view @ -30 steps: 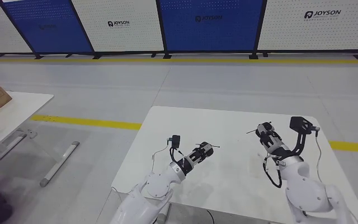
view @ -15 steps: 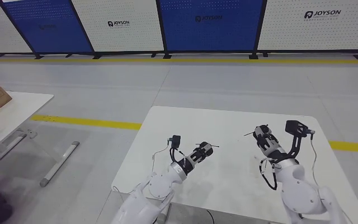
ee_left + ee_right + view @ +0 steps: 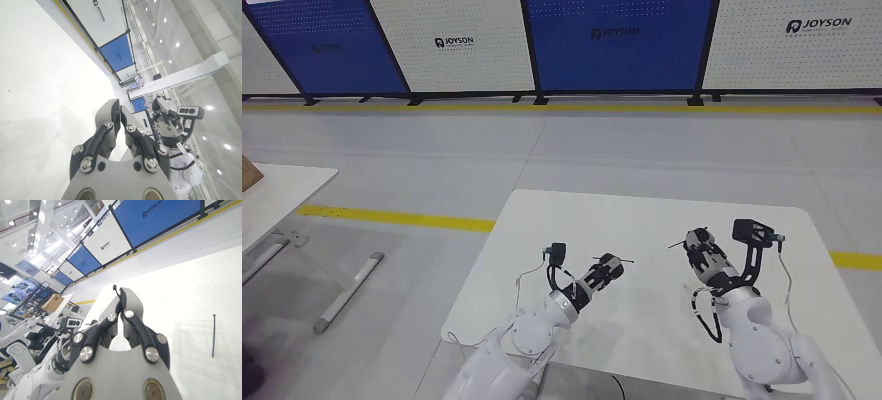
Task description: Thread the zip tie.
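the thin black plastic zip tie [image 3: 116, 291] is pinched in the right gripper [image 3: 694, 243], lower right of the top view, its square head past the tips. the left gripper [image 3: 610, 266], lower centre, is clamped tight (a dark sliver [image 3: 626, 262] at its tip, too fine to name). likely the lining-up step: next, bring both tips together squarely.

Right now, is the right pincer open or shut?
Shut. The right pincer pinches a black zip tie; its head pokes past the tips.
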Motion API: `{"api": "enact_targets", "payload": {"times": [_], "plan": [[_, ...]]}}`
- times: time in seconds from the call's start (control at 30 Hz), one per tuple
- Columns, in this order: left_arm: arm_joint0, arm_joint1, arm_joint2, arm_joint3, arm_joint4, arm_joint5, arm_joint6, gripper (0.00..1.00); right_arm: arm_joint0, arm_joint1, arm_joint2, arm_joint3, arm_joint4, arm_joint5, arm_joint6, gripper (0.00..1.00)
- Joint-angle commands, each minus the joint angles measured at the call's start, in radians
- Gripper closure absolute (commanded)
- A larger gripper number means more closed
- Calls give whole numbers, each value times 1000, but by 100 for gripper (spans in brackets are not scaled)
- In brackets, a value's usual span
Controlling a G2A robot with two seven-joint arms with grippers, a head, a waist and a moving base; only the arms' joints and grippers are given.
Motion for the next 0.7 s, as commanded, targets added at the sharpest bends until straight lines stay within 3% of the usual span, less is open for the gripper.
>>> {"api": "enact_targets", "payload": {"times": [0.0, 0.1, 0.3, 0.67], "plan": [[0, 0, 0, 0, 0, 0, 0, 100, -1, 0, 0, 3, -4, -4, -7, 100], [0, 0, 0, 0, 0, 0, 0, 100, 1, -4, -25, 29, -46, 5, -36, 100], [0, 0, 0, 0, 0, 0, 0, 100, 55, -15, -79, 99, -24, -13, 19, 100], [0, 0, 0, 0, 0, 0, 0, 100, 77, -18, -77, 119, 9, -29, 48, 100]]}}
